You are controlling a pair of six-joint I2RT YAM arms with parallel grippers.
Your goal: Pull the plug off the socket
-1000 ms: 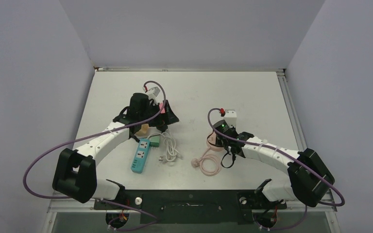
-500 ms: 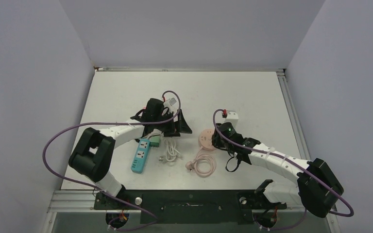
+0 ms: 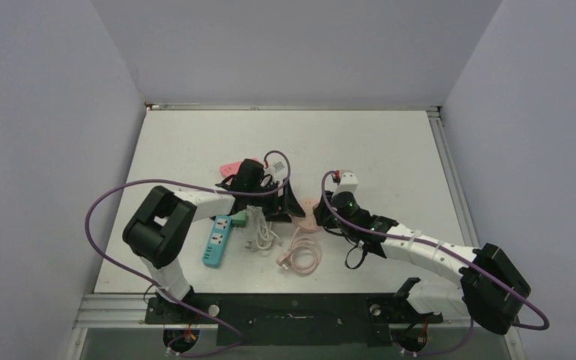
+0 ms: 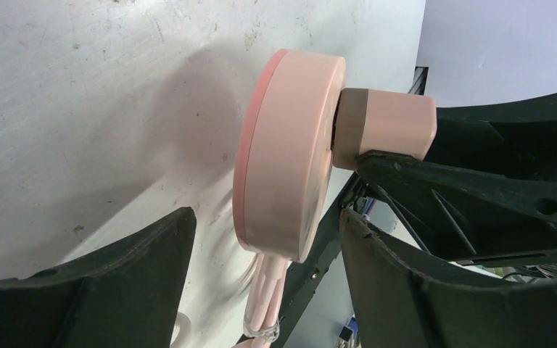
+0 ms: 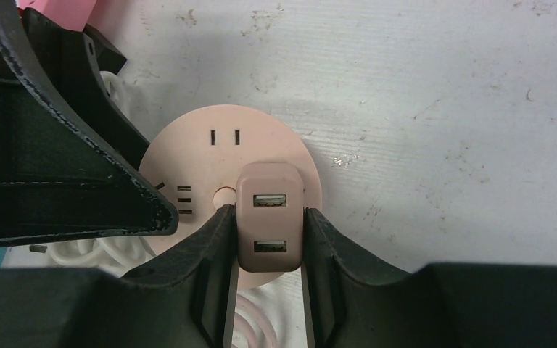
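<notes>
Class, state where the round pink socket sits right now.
Top view: the round pink socket is held up above mid-table, between the left end effector and the right end effector, which grips its plug.

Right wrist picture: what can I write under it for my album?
The right gripper pinches the pink plug sitting in the round pink socket.
</notes>
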